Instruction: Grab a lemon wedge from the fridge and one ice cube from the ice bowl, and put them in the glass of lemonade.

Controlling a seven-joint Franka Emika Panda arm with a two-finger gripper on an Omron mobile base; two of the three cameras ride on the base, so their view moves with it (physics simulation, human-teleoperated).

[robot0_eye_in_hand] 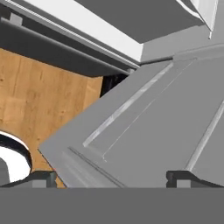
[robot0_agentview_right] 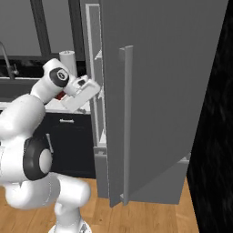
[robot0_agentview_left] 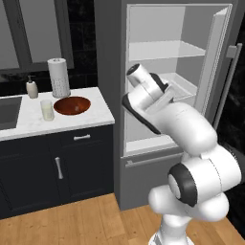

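Note:
The fridge stands open, with pale shelves inside and its door swung out to the right. My hand is in front of the middle shelf, at the fridge's opening. The gripper is open, its two dark fingertips far apart with nothing between them. It looks down on the grey inner face of the door and the wood floor. No lemon wedge is in sight. On the white counter to the left stand the glass of lemonade and, beside it, the reddish-brown ice bowl.
A paper-towel roll and a soap bottle stand behind the bowl, and a sink lies at the far left. The door's long bar handle juts toward the base. Dark navy cabinets sit under the counter.

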